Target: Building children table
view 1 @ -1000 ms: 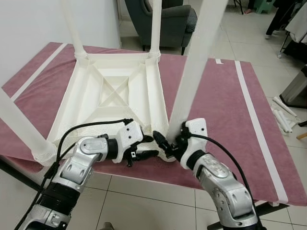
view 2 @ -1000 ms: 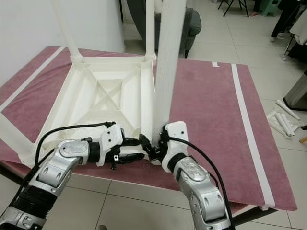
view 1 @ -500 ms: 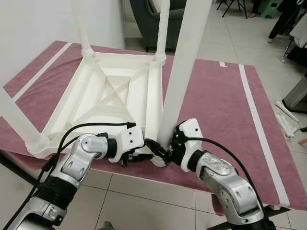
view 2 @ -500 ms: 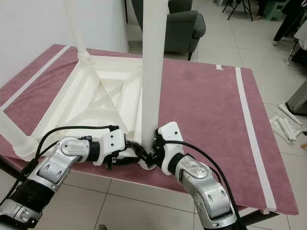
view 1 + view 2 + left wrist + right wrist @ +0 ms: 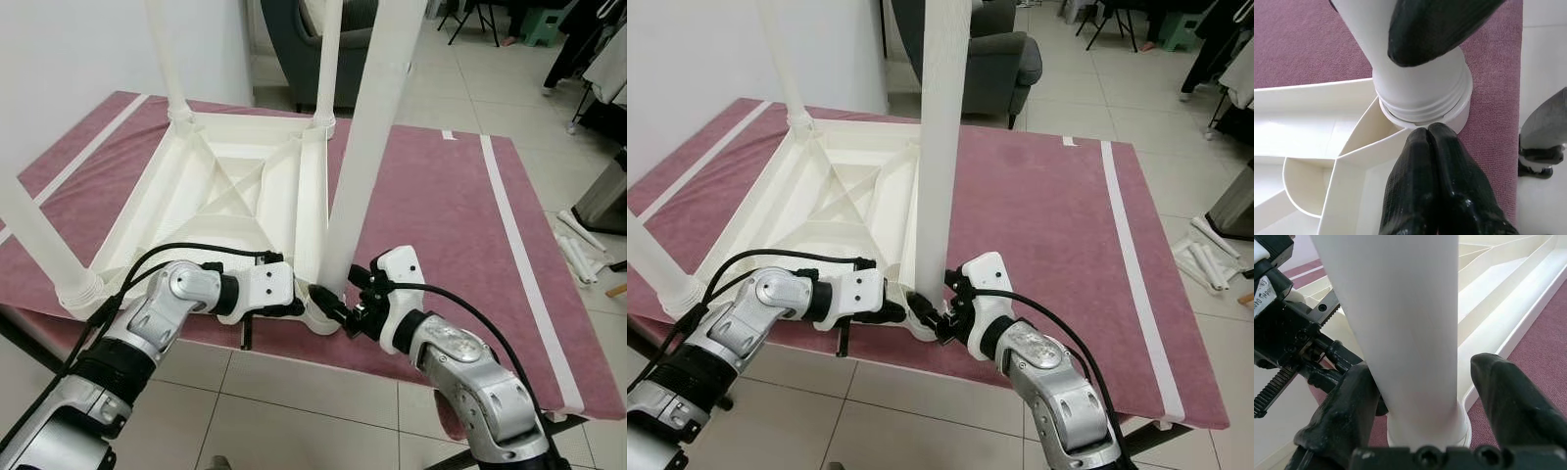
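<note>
A white plastic children's table [image 5: 235, 186] lies upside down on a maroon cloth [image 5: 441, 196], with a leg standing in each corner. At the near right corner, my right gripper [image 5: 343, 305] is open around the base of the table leg [image 5: 945, 147], just above its socket [image 5: 1422, 105]. In the right wrist view one of the black fingers [image 5: 1347, 406] is on each side of the leg, with a clear gap to the right one. My left gripper [image 5: 302, 306] is shut with nothing in it. Its fingertips [image 5: 1427, 134] rest on the table frame right beside that socket.
The other legs rise at the far left [image 5: 167, 59], far right [image 5: 328, 59] and near left [image 5: 39, 245]. A grey armchair [image 5: 294, 39] stands behind the cloth. Loose white parts [image 5: 578, 240] lie on the tiled floor to the right. The cloth's near edge runs just under both grippers.
The camera has shifted. The near right leg leans much as before. My left gripper has closed its fingers and moved in against the corner socket.
</note>
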